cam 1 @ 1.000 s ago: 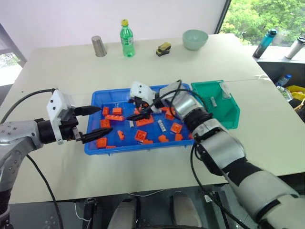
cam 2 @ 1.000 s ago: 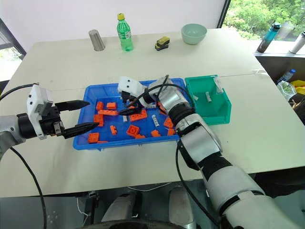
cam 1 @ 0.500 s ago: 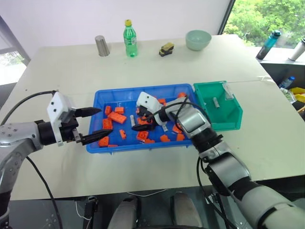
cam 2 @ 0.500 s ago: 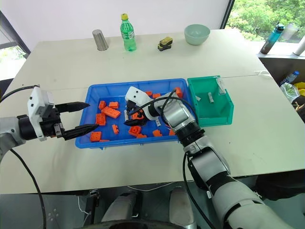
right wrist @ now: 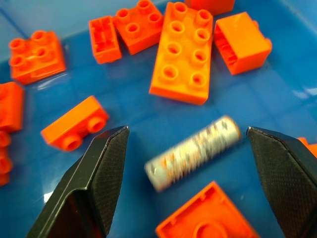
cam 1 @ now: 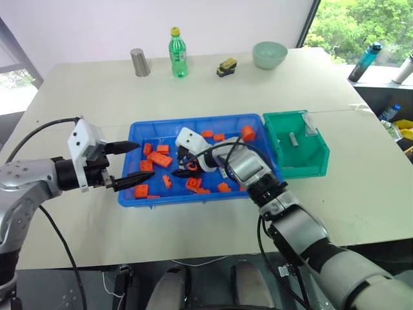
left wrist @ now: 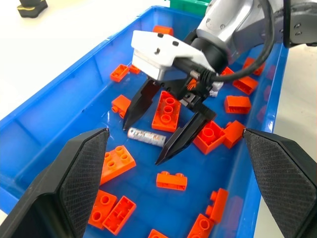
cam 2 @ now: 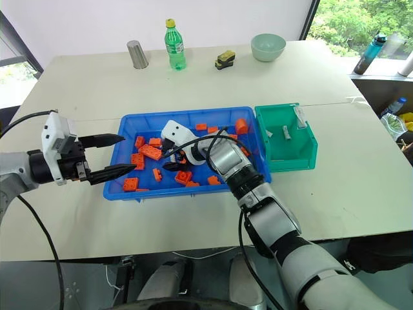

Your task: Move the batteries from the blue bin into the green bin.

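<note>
The blue bin [cam 1: 132, 132] sits mid-surface [cam 1: 77, 97], with the green bin [cam 1: 319, 158] just beside its right end. The right gripper [left wrist: 148, 136] is down inside the blue bin, its two black fingers spread wide and angled downward on either side of a battery [right wrist: 193, 152] that lies flat on the bin floor; the fingers [left wrist: 183, 138] are apart from it, so nothing is gripped. In the right wrist view the battery lies between the two fingertips, slanted, with a long orange brick [right wrist: 182, 52] beyond it and a small two-stud brick [right wrist: 74, 130] near one fingertip. More orange bricks [cam 1: 155, 158] are scattered over the bin floor, most of them in its left and middle parts, and one taller brick [cam 1: 248, 133] stands near the right wall. The left gripper [cam 1: 132, 161] hovers at the left end of the blue bin, pointing along it, its fingers wide apart and holding nothing; both fingertips reach over the rim. Two batteries [cam 1: 293, 139] lie in the green bin, one on the floor and one [cam 1: 308, 124] by its left wall. At the far edge of the surface stand a metal cup [cam 1: 137, 62], a green bottle [cam 1: 176, 53], a small yellow-and-black toy [cam 1: 226, 66] and a pale green bowl [cam 1: 269, 54].
</note>
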Controlling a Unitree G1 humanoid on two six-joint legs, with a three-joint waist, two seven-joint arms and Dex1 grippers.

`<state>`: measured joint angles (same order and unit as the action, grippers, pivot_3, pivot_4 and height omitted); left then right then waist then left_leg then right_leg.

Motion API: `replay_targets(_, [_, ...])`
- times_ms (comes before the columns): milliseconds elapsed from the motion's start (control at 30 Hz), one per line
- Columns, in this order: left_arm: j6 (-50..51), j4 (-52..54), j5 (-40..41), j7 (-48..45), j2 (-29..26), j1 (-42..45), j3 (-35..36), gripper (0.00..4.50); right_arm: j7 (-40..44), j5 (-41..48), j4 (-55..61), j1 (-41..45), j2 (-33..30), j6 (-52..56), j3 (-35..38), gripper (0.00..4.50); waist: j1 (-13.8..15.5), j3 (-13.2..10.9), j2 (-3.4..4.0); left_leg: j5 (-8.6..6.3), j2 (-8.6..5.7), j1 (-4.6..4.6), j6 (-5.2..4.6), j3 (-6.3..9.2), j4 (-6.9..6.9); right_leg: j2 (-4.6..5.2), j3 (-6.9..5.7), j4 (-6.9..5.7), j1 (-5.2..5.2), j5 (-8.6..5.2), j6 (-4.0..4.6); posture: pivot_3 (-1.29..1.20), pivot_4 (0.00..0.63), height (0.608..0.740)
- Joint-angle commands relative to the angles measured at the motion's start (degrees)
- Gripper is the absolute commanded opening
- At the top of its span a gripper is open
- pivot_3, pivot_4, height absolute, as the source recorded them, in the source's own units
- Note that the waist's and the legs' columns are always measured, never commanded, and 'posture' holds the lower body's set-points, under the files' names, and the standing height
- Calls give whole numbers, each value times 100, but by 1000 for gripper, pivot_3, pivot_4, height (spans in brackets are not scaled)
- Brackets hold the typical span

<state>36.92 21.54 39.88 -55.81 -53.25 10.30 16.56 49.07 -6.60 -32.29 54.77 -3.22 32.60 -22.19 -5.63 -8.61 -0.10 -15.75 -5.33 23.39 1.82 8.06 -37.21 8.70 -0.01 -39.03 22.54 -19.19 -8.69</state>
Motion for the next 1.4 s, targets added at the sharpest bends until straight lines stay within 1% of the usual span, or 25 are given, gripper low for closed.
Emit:
replay_targets(33, [-99,71,-2,11,11,62,75,4500,0,-93,-149,-55,-18,-53,-164,2523,5,1,-2,0,0,0,0,1,0,0,0,0,-1,0,0,0,150,727])
replay_targets(67, [-98,65,0,8,12,62,79,4500,37,-80,-81,-66,-36,-31,-179,2050,4,1,-2,0,0,0,0,1,-1,0,0,0,-1,0,0,0,150,727])
replay_targets(100, [-100,63,0,5,15,56,83,4500,85,-64,2,-82,-57,3,-198,1717,1,1,-2,0,0,0,0,1,0,0,0,1,-1,0,0,0,150,727])
replay_targets(200, [-126,35,-23,-39,19,30,61,4500,277,-9,424,-141,-182,216,-281,332,1,1,-2,0,0,0,0,1,0,0,0,0,0,0,0,0,150,727])
replay_targets(300, [-165,-10,-58,-93,41,35,15,4500,433,124,973,-190,-323,525,-254,332,8,1,-2,0,0,0,0,0,0,0,0,0,0,0,0,0,150,727])
replay_targets(400, [-196,-93,-95,-140,73,110,-65,4500,522,371,1544,-128,-455,1071,-21,332,15,1,-2,0,-1,1,0,0,0,1,0,1,1,0,0,0,150,727])
replay_targets(533, [-276,-221,-173,-212,141,294,-296,4500,588,640,2255,2,-896,1641,308,332,39,0,-1,0,-3,4,0,2,-1,2,0,1,1,0,0,0,150,727])
replay_targets(633, [-317,-315,-222,-252,186,448,-420,4500,818,748,2739,-45,-1560,1680,382,332,64,0,-1,0,-6,5,-1,1,-3,5,0,3,1,0,0,0,150,727])
replay_targets(800, [-391,-428,-286,-357,216,574,-533,4500,1289,769,3122,-293,-2833,1503,301,332,162,0,-2,-1,-7,6,-2,-8,-2,8,0,5,3,0,0,0,150,727])
replay_targets(867, [-419,-486,-321,-387,227,616,-566,4500,1432,783,3228,-489,-3134,1438,202,332,167,0,-3,-1,-6,6,-2,-10,-2,8,0,7,2,0,0,0,150,727])
replay_targets(933, [-426,-505,-335,-393,245,653,-588,4500,1459,754,3317,-714,-3293,1320,115,332,160,-1,-4,-1,-6,6,-3,-14,-2,8,0,9,1,0,0,0,150,727])
replay_targets(1033, [-428,-509,-342,-403,265,669,-596,4500,1436,779,3434,-890,-3301,1303,74,1082,156,-1,-4,-1,-1,6,-3,-26,-1,7,0,13,4,0,0,0,150,727])
replay_targets(1067, [-420,-501,-337,-401,264,673,-597,4500,1411,793,3463,-902,-3274,1322,69,1490,157,-1,-4,-1,0,6,-3,-26,-1,7,0,14,5,0,0,0,150,727])
replay_targets(1233, [-377,-456,-307,-396,251,694,-617,4500,1300,800,3547,-899,-3216,1398,20,4122,178,-1,-4,-1,-1,6,-3,-25,-3,8,0,16,2,0,0,0,150,727])
replay_targets(1400, [-383,-456,-311,-431,267,743,-685,4500,1331,850,3668,-867,-3317,1481,76,4122,187,-1,-5,-1,-2,6,-3,-23,-3,7,-1,61,-10,0,0,0,150,727])
